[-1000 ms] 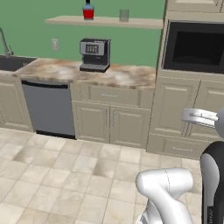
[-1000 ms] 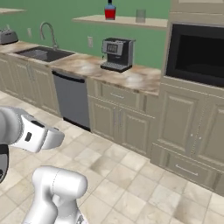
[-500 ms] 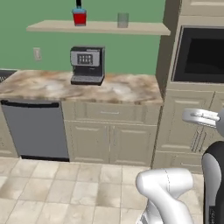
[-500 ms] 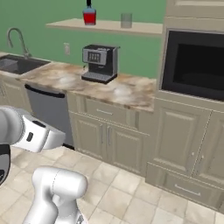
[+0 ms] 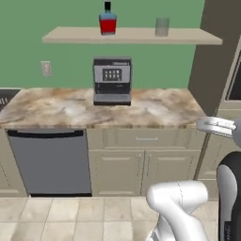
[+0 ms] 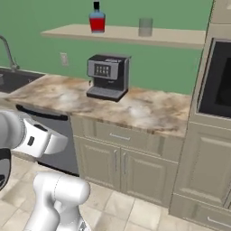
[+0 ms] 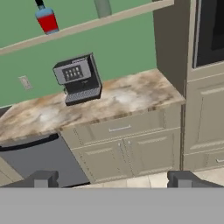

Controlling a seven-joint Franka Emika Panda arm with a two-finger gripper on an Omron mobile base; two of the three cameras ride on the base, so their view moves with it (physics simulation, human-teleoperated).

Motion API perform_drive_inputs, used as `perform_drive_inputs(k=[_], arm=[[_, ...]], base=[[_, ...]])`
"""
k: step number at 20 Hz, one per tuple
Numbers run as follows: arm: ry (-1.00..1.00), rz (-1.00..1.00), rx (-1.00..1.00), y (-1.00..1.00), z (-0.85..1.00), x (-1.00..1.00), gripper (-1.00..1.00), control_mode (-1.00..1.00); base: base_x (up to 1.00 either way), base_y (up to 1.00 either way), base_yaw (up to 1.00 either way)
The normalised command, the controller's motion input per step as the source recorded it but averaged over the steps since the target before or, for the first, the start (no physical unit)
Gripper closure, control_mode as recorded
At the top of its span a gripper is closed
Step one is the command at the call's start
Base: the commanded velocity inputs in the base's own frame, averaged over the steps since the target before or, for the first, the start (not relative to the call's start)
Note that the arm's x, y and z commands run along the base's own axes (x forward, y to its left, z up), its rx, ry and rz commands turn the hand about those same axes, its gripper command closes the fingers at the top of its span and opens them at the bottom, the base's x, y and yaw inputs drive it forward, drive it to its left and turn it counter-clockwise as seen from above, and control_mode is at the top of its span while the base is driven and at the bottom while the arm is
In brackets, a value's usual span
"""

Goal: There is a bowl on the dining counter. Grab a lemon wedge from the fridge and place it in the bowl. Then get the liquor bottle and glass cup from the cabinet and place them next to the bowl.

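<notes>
Count: one liquor bottle (image 5: 108,19), one glass cup (image 5: 162,27), both upright on one open wall shelf (image 5: 132,36) against the green wall. Bottle toward the shelf's left, cup toward its right, well apart. Bottle: black cap, blue shoulders, red lower body.

One coffee machine (image 5: 112,81) on the marbled worktop (image 5: 70,109), below the shelf, roughly under the bottle. Its front panel shows a dark grid of small buttons; no lettering can be read. No label legible on the bottle.

Below the worktop: one grey dishwasher front (image 5: 51,161) with a dark bar handle, one drawer (image 5: 147,139), two cream cabinet doors (image 5: 143,172) with short vertical handles. One wall outlet (image 5: 46,68) left of the coffee machine. One sink with a curved faucet (image 6: 8,52) at the far left of the right base view. One built-in dark oven window (image 6: 216,79) in the tall cream column to the right.

Arm pose: folded low, close to the base, white elbow link in front of the cabinets; hand well short of the worktop and well below the shelf. In the hand view the picture is rolled, the shelf slanting.

Gripper (image 7: 112,179): fingers spread about as wide as they go, nothing between them, touching nothing.
</notes>
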Motion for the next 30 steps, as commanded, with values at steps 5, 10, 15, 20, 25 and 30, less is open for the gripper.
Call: perform_drive_inputs(k=[5,10,15,20,25,30], arm=[[0.00,0.00,0.00,0.00,0.00,0.00,-1.00,1.00],[0.00,0.00,0.00,0.00,0.00,0.00,-1.00,1.00],[0.00,0.00,0.00,0.00,0.00,0.00,-1.00,1.00],[0.00,0.00,0.00,0.00,0.00,0.00,-1.00,1.00],[0.00,0.00,0.00,0.00,0.00,0.00,-1.00,1.00],[0.00,0.00,0.00,0.00,0.00,0.00,-1.00,1.00]], base=[[0.65,0.94,-0.14],[0.76,0.54,-0.16],[0.86,0.22,-0.16],[0.81,0.01,-0.16],[0.83,0.00,-0.10],[0.73,0.07,-0.05]])
